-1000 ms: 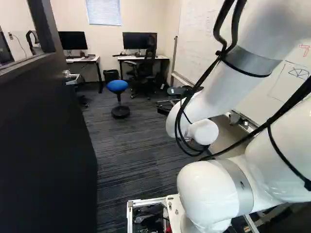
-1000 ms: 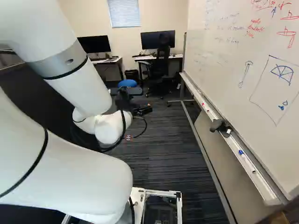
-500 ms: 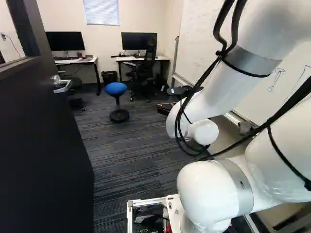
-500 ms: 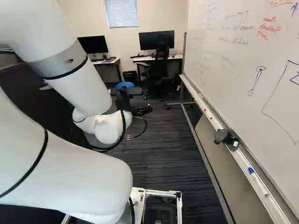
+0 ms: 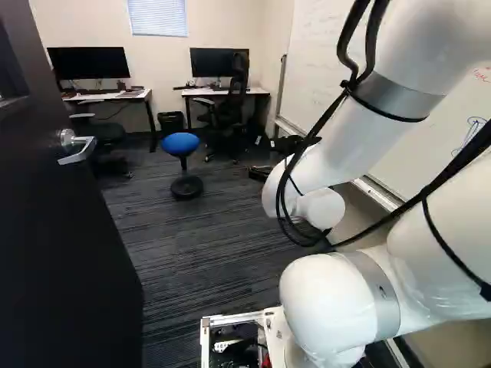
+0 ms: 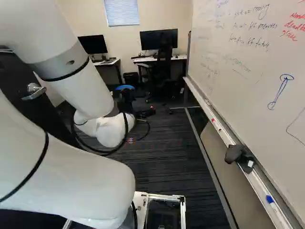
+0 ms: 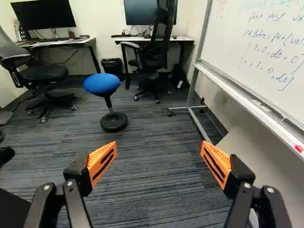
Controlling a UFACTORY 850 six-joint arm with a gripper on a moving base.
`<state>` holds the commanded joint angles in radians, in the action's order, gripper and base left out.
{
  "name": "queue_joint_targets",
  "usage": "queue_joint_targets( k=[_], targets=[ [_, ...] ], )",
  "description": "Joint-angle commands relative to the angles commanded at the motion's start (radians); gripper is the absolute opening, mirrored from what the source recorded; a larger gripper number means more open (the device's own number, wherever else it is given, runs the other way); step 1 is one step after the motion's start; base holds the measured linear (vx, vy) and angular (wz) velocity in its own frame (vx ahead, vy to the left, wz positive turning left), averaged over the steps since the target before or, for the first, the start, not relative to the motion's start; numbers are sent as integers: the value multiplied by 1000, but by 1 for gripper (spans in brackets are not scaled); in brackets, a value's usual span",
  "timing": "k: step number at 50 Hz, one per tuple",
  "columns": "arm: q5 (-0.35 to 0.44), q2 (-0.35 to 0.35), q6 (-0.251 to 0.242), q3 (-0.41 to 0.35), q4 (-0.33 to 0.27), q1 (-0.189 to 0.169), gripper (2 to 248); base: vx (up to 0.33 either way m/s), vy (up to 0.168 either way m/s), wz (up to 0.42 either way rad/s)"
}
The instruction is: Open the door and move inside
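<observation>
Your door [image 5: 54, 238] stands open at the left of the left base view, upright along its long axis, with its free edge pointing ahead into the room. The lever of its handle [image 5: 77, 147] points back from this edge. Only the right base view shows you the blue marker [image 6: 270, 199] on the whiteboard's tray [image 6: 257, 182]. Your gripper [image 6: 138, 110] has its two fingers wide apart; in the wrist view, only carpet [image 7: 156, 166] is seen between them.
</observation>
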<state>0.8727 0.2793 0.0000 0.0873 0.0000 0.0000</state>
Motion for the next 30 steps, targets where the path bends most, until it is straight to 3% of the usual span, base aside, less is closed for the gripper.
queue_joint_targets(
  k=[30],
  targets=[
    [0,0,0,0,0,0,247,211,2,-27]
  ],
)
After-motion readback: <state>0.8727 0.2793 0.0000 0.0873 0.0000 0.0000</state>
